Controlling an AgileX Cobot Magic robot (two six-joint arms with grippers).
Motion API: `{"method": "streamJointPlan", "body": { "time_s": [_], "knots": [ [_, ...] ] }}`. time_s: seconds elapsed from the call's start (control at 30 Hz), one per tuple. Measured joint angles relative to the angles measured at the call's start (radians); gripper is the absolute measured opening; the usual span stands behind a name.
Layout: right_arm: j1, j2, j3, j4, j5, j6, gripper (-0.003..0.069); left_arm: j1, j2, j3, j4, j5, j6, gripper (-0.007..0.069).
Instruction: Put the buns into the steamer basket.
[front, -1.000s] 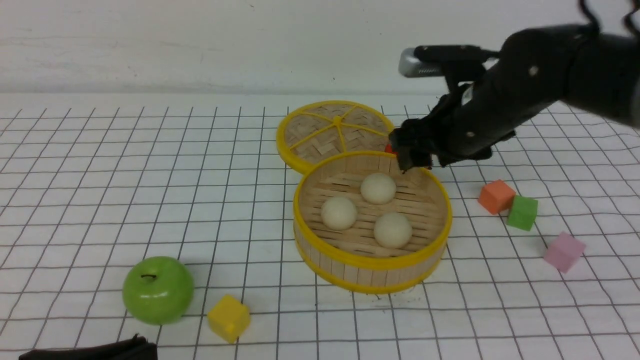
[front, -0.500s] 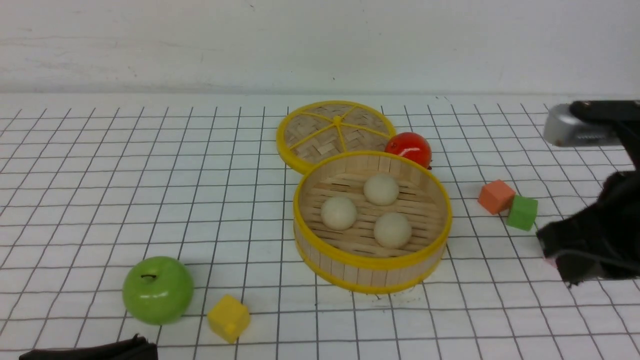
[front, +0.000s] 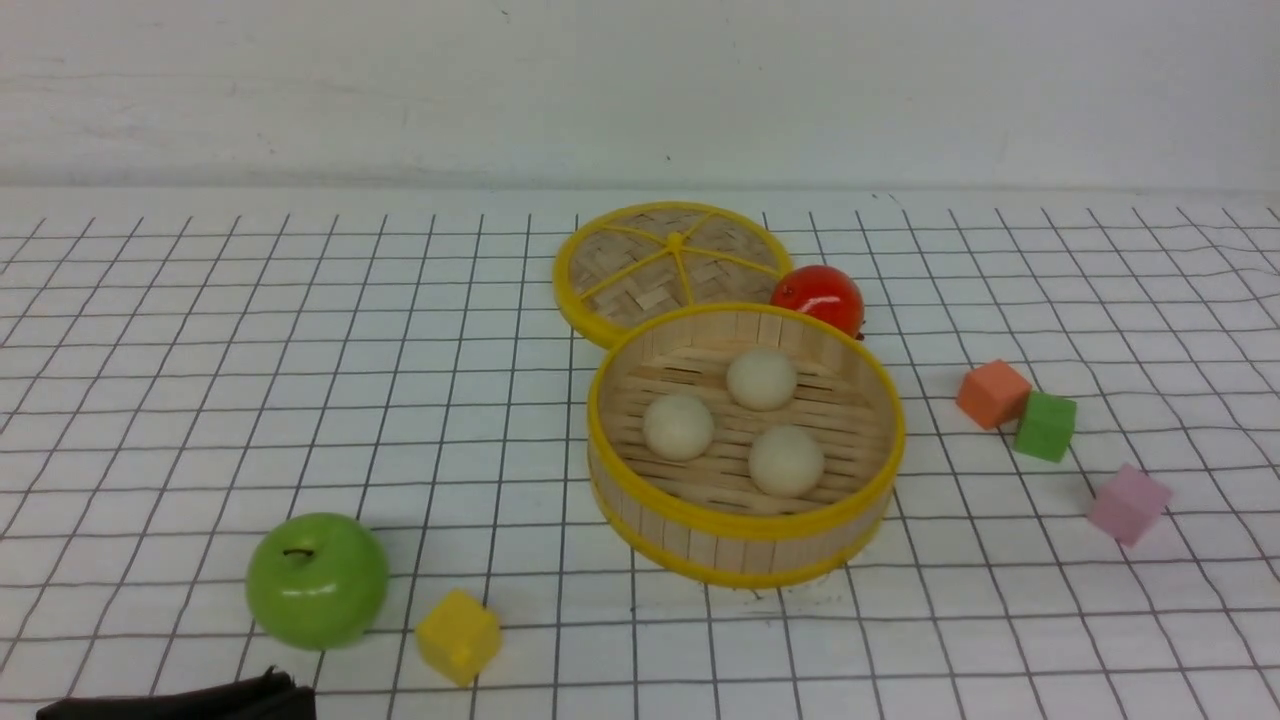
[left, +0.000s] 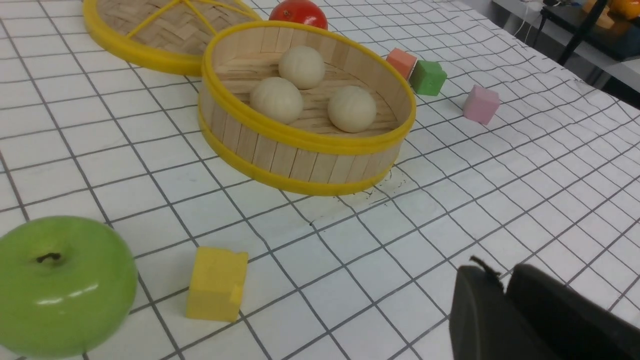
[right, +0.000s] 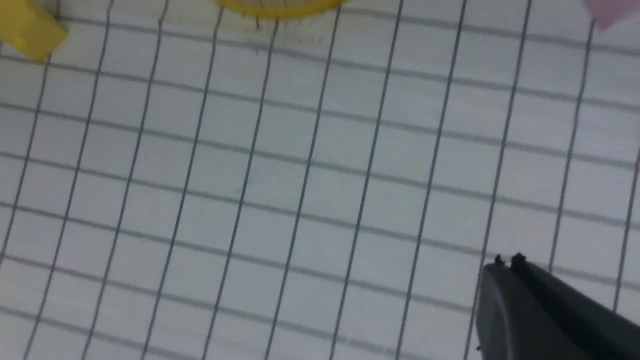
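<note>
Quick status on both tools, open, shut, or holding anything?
Left tool: shut, holding nothing.
Right tool: shut, empty, above bare grid cloth.

A round bamboo-slat steamer basket with yellow rims (front: 745, 520) sits just right of the frame's centre on a white counter with a black grid (front: 200, 400). On its slatted floor lie 3 smooth cream-beige buns (front: 762, 378), each apart from the others. A flat woven lid with a yellow rim (front: 668, 262) lies directly above it in the frame, and a glossy red round fruit (front: 818, 296) shows beside the lid's right edge. At lower left are a green apple (front: 316, 578) and a yellow cube (front: 458, 635). At right, an orange cube (front: 992, 393) touches a green cube (front: 1045, 425); a pink cube (front: 1128, 503) lies lower right of them. A dark shape (front: 190, 698) pokes in at the bottom left edge.
</note>
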Motion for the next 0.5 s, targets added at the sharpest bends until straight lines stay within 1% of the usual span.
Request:
{"method": "streamJointPlan", "body": {
  "time_s": [0.03, 0.1, 0.17, 0.23, 0.27, 0.3, 0.33, 0.37, 0.4, 0.5],
  "knots": [
    [-0.042, -0.106, 0.104, 0.004, -0.113, -0.061, -0.0019, 0.0, 0.0, 0.0, 0.0, 0.0, 0.0, 0.0078],
    [-0.105, -0.279, 0.265, 0.01, -0.267, -0.129, -0.0019, 0.0, 0.0, 0.0, 0.0, 0.0, 0.0, 0.0081],
    [-0.152, -0.439, 0.457, 0.022, -0.428, -0.175, -0.0018, 0.0, 0.0, 0.0, 0.0, 0.0, 0.0, 0.0083],
    [-0.189, -0.61, 0.653, 0.024, -0.571, -0.191, -0.0018, 0.0, 0.0, 0.0, 0.0, 0.0, 0.0, 0.0085],
    [-0.191, -0.623, 0.669, 0.024, -0.582, -0.191, -0.0018, 0.0, 0.0, 0.0, 0.0, 0.0, 0.0, 0.0085],
    [-0.204, -0.726, 0.783, 0.024, -0.657, -0.19, -0.0018, 0.0, 0.0, 0.0, 0.0, 0.0, 0.0, 0.0089],
    [-0.204, -0.726, 0.796, 0.024, -0.657, -0.19, -0.0018, 0.0, 0.0, 0.0, 0.0, 0.0, 0.0, 0.0089],
    [-0.209, -0.8, 0.891, 0.025, -0.698, -0.166, -0.0018, 0.0, 0.0, 0.0, 0.0, 0.0, 0.0, 0.0091],
    [-0.211, -0.823, 0.928, 0.025, -0.709, -0.148, -0.0018, 0.0, 0.0, 0.0, 0.0, 0.001, 0.0, 0.0091],
    [-0.221, -0.839, 0.95, 0.025, -0.701, -0.093, -0.0017, 0.0, -0.001, 0.0, 0.0, 0.002, 0.0, 0.0092]
  ]
}}
